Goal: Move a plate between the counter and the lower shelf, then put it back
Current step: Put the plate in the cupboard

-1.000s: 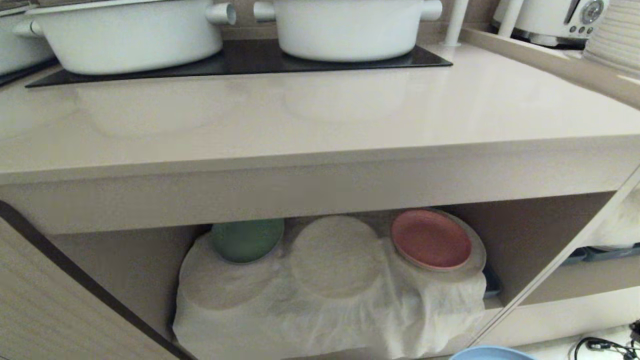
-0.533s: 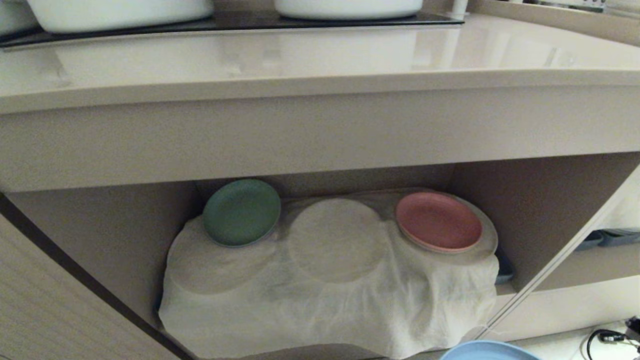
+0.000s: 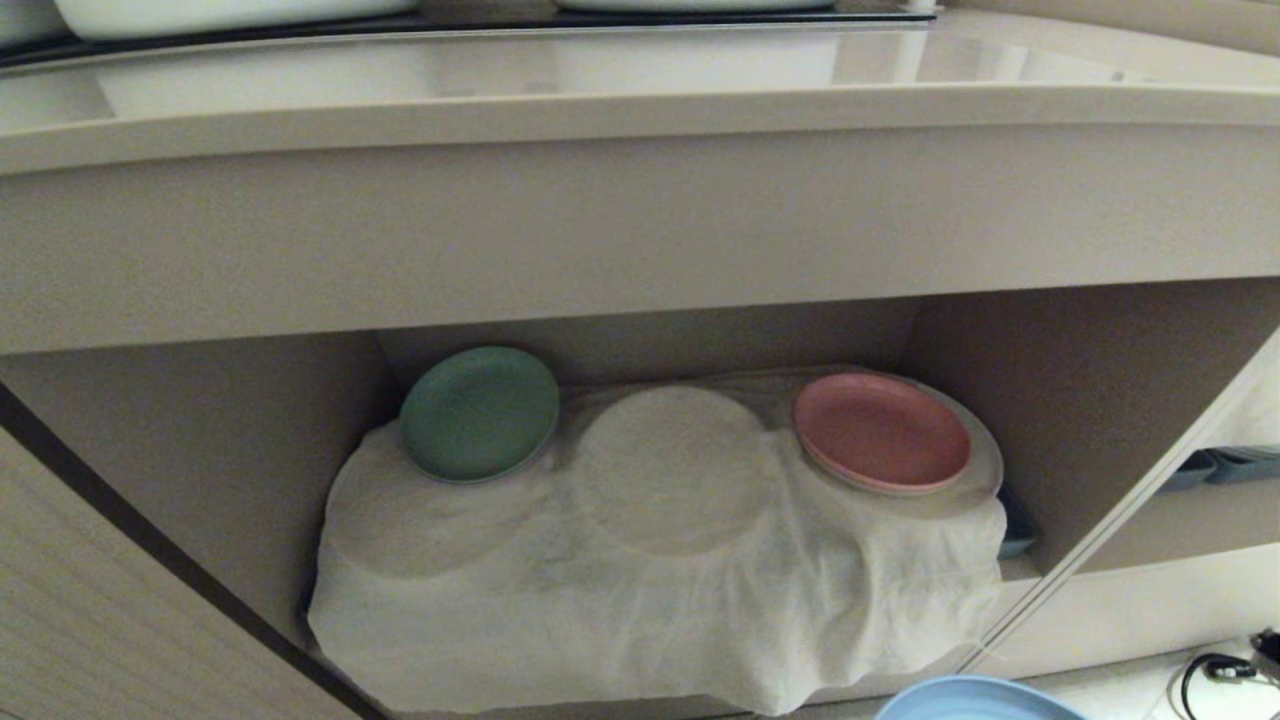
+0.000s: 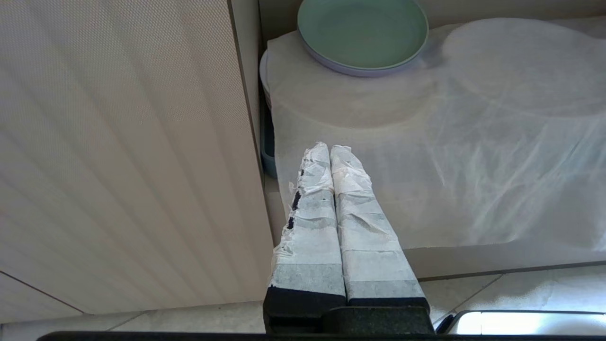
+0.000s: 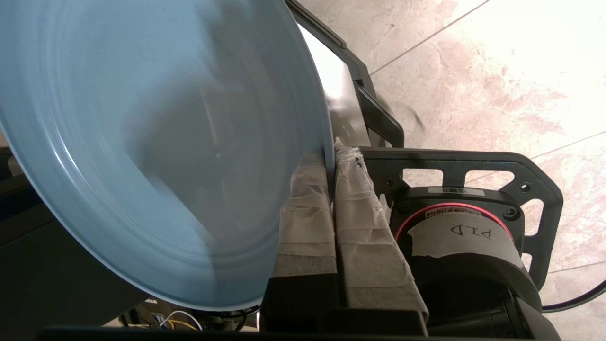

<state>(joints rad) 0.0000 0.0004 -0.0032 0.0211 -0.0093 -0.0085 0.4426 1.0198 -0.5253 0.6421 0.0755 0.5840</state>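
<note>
My right gripper [image 5: 331, 151] is shut on the rim of the light-blue plate [image 5: 142, 142], held low over the floor in front of the cabinet. Only the plate's [image 3: 975, 700] top edge shows at the bottom of the head view. The counter [image 3: 640, 90] runs across the top. Below it opens the lower shelf [image 3: 960, 350], its base covered by a wrinkled white cloth [image 3: 660, 600] with round bumps. My left gripper [image 4: 330, 150] hangs shut and empty near the shelf's left front corner.
A green plate [image 3: 480, 412] rests at the cloth's back left and a pink plate [image 3: 882, 430] at its back right. White pots stand on the black hob [image 3: 250, 35]. A ribbed cabinet door [image 4: 118, 166] stands to the left. Cables [image 3: 1215, 670] lie on the floor.
The whole head view has sunk: the counter top has slid up towards the picture's top edge and the shelf recess shows more fully. The blue plate stays at the bottom edge.
</note>
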